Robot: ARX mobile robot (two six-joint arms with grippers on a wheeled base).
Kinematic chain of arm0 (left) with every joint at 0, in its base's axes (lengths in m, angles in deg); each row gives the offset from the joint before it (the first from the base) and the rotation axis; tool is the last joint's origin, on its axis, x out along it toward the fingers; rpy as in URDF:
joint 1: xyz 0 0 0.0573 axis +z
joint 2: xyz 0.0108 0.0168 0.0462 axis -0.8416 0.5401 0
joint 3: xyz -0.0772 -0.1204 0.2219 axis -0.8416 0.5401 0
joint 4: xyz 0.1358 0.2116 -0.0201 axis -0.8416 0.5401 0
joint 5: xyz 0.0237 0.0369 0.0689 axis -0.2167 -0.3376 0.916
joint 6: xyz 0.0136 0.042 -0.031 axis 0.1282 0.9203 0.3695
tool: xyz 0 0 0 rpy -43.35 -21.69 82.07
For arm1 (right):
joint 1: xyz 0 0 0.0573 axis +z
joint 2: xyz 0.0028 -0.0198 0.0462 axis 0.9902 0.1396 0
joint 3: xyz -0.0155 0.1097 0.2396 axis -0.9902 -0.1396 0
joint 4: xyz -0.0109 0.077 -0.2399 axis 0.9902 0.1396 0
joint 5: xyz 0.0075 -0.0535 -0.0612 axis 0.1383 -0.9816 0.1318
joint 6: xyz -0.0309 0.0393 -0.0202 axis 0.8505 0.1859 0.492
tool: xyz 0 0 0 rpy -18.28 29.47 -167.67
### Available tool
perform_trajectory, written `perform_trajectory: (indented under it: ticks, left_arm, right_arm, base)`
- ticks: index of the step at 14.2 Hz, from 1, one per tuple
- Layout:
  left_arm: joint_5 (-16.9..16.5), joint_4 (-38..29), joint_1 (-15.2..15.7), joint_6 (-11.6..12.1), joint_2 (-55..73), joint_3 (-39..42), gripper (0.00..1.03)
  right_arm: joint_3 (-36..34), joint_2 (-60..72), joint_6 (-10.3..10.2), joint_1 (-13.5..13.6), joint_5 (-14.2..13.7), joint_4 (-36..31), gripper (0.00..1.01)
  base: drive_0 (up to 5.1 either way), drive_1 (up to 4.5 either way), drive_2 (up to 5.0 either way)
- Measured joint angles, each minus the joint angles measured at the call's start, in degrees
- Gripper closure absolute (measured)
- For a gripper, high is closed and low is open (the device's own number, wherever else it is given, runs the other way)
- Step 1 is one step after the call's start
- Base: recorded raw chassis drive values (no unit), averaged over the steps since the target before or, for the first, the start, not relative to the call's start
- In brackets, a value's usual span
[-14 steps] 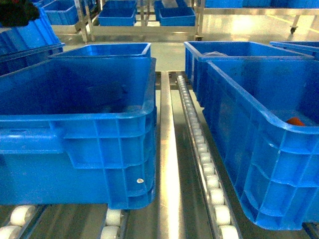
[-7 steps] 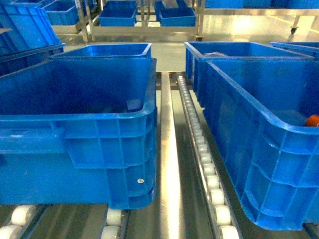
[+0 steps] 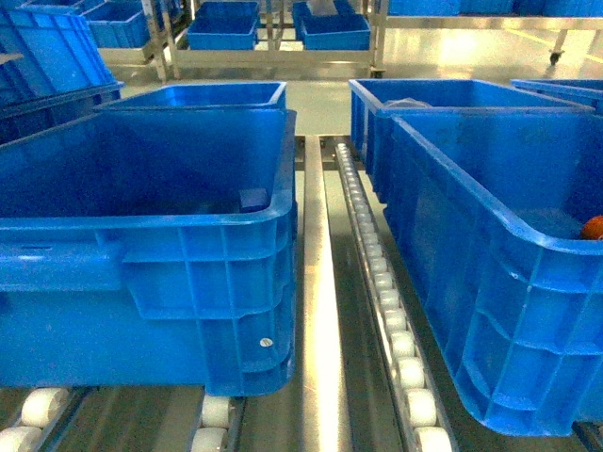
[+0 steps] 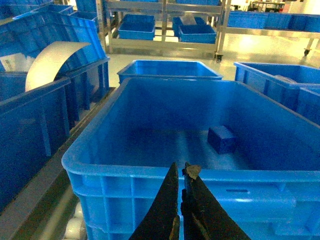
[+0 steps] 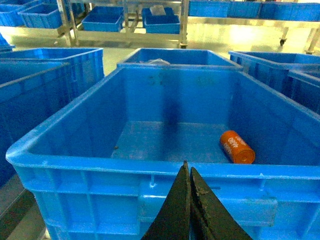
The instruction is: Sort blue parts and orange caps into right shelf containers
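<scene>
We see one blue part in the left crate and one orange cap at 3 o'clock in the right crate; both pincers, left and right, sit together, empty; remaining pieces unseen.

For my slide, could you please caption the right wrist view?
Shut claw before a blue crate holding one orange cap.

You see white marks printed on the side of the orange cap that lies in the right crate, but they are too small and blurry to read. You also see a small round white sticker on the front corner of the left crate. You cannot read anything on it.
</scene>
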Motion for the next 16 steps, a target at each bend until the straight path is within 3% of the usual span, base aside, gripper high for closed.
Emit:
perform_trajectory:
  ticks: [2,8,16]
  left_arm:
    - [0.0,-1.14,0.0,0.0,-2.45,2.75,1.01]
    - [0.0,14.38,0.0,0.0,-18.73,3.37,1.01]
    - [0.0,28.92,0.0,0.0,-33.64,3.37,1.01]
  right_arm:
    - [-0.37,-7.26,0.0,0.0,0.0,4.83,1.0]
    - [-0.87,-24.48,0.0,0.0,0.0,20.63,1.0]
    - [-0.9,-40.13,-0.11,0.0,-0.02,36.02,1.0]
  base:
    - [0.0,0.0,0.0]
    - [0.0,0.0,0.0]
    - [0.0,0.0,0.0]
